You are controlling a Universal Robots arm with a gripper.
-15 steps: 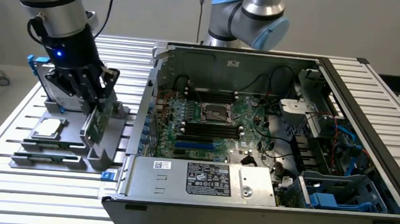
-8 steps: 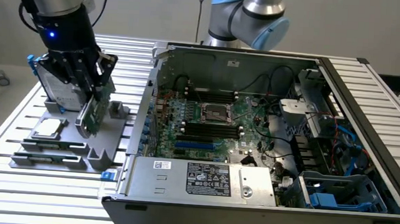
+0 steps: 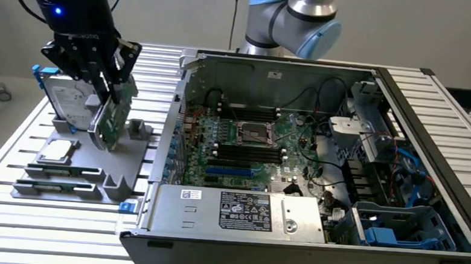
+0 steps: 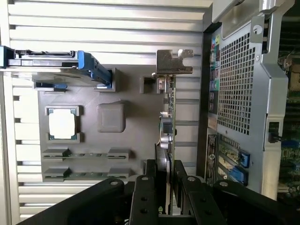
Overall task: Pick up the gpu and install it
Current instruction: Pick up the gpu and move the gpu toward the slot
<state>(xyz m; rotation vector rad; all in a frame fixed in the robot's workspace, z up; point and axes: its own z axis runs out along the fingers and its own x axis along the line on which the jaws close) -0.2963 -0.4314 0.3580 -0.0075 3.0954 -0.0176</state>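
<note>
Gripper (image 3: 107,89) (image 4: 164,166): fingers partly closed, one on each face of the gpu (image 3: 115,122) (image 4: 167,126), clamped on its upper edge.

Gpu: thin card standing on edge, slightly tilted. The green circuit face shows in the exterior view. Edge-on in the wrist view, with a dark rounded shroud on one side and a silver bracket at the far end.

Position: over the grey holder (image 3: 129,163) (image 4: 110,117), at the exterior view's left, outside the case (image 3: 430,118). The lower edge is at the holder; I cannot tell whether it is seated or lifted clear.

Neighbours: the drive (image 3: 63,102) (image 4: 51,68) stands upright just beside the gpu, on the exterior view's left. The CPU (image 3: 57,151) (image 4: 62,124) lies flat in its pocket, nearer the camera.

Clearance: a narrow strip of slatted table (image 3: 161,86) lies between the holder and the case's perforated wall. The case lies on its side with its top open and the motherboard (image 3: 251,145) exposed. Blue slots sit near the board's near-left corner. Cables cross the board toward the exterior view's right. The PSU (image 3: 240,208) bounds the near edge.
</note>
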